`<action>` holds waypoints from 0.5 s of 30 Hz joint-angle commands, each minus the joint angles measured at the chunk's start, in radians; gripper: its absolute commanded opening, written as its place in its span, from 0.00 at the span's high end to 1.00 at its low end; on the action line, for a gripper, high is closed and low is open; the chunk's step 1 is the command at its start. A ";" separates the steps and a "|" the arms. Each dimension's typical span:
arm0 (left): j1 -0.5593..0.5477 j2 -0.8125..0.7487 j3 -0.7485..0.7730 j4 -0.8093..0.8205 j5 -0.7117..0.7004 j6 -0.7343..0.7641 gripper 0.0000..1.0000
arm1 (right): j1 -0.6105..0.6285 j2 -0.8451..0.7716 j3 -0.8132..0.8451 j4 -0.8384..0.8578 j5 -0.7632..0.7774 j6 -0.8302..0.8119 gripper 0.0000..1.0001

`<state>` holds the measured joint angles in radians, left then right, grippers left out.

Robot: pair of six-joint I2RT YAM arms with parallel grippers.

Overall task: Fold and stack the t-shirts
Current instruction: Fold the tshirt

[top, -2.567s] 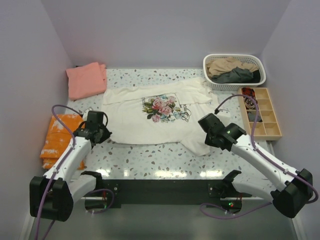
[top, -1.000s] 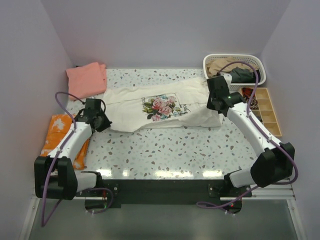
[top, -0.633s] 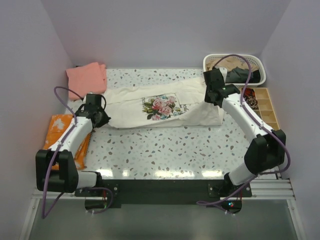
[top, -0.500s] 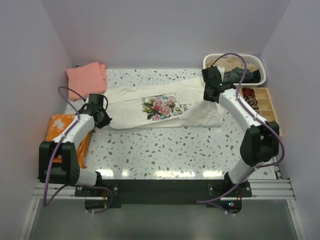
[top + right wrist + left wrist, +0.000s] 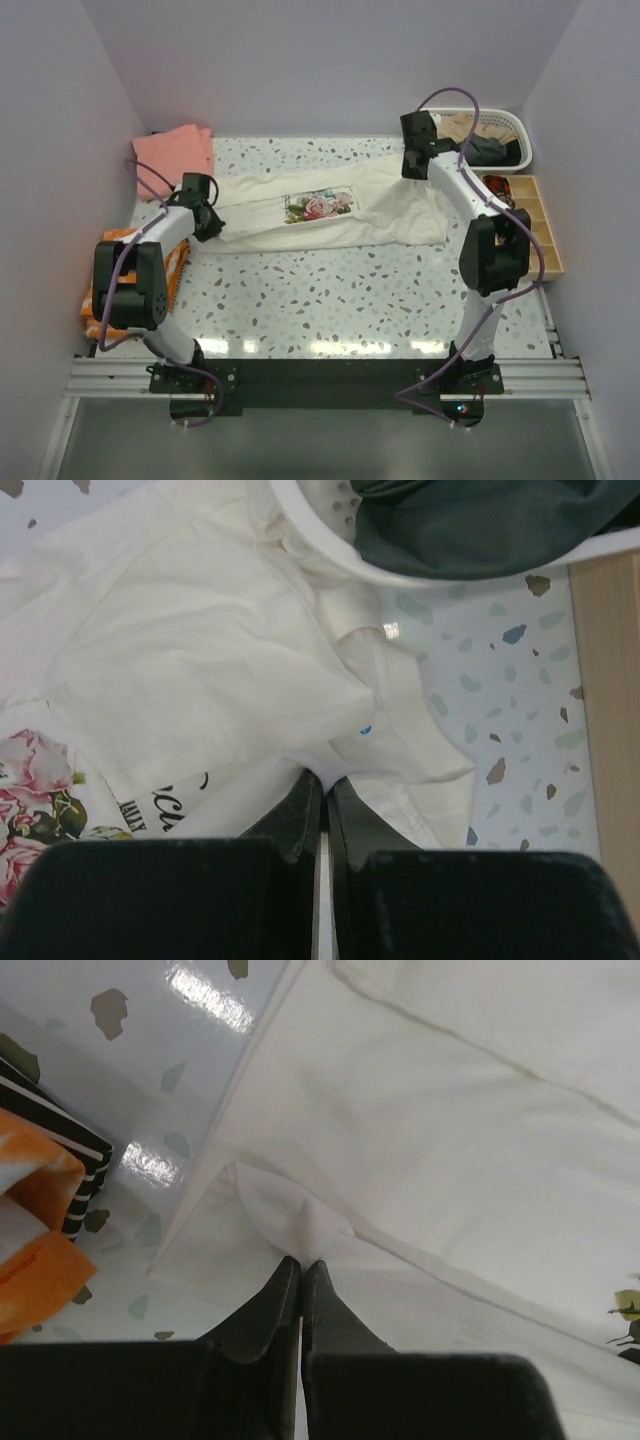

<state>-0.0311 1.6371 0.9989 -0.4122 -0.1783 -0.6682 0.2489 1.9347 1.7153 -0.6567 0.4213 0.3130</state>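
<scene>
The cream t-shirt point(image 5: 330, 215) with a rose print and black script lies across the back of the table, its near half folded over toward the far edge. My left gripper point(image 5: 207, 222) is shut on the shirt's cloth at its left end; in the left wrist view the gripper point(image 5: 300, 1262) pinches a peak of cream fabric point(image 5: 400, 1140). My right gripper point(image 5: 412, 170) is shut on the shirt's right end, next to the basket; in the right wrist view the gripper point(image 5: 324, 778) pinches a fold of it point(image 5: 200, 650). A folded salmon-pink t-shirt point(image 5: 172, 152) lies at the back left.
A white laundry basket point(image 5: 505, 120) at the back right holds tan and dark grey shirts point(image 5: 487, 148); its rim point(image 5: 330, 550) shows close by in the right wrist view. A wooden compartment tray point(image 5: 527, 225) stands at the right. Folded orange cloth point(image 5: 125, 262) lies at the left.
Both grippers have carried the cream shirt's near edge away from me toward the far side, folding it over on itself. The shirt now forms a narrower band and part of the print is covered.
</scene>
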 commanded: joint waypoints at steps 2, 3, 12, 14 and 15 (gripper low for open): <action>0.031 0.052 0.076 0.052 -0.046 0.030 0.86 | -0.022 0.092 0.133 0.031 -0.062 -0.028 0.95; 0.031 0.056 0.081 0.052 -0.052 0.033 0.80 | -0.023 0.119 0.138 0.046 -0.084 -0.028 0.88; 0.074 -0.049 0.047 0.052 -0.159 0.039 0.00 | -0.049 -0.044 -0.066 0.273 -0.020 -0.057 0.32; 0.074 -0.078 0.034 0.064 -0.148 0.048 0.00 | -0.051 -0.123 -0.127 0.287 0.008 -0.068 0.30; 0.074 -0.103 0.026 0.079 -0.121 0.061 0.00 | -0.051 -0.141 -0.141 0.284 0.016 -0.068 0.30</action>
<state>0.0383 1.6474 1.0359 -0.4000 -0.2798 -0.6483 0.2050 1.9713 1.6299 -0.4767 0.3668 0.2722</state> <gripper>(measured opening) 0.997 0.689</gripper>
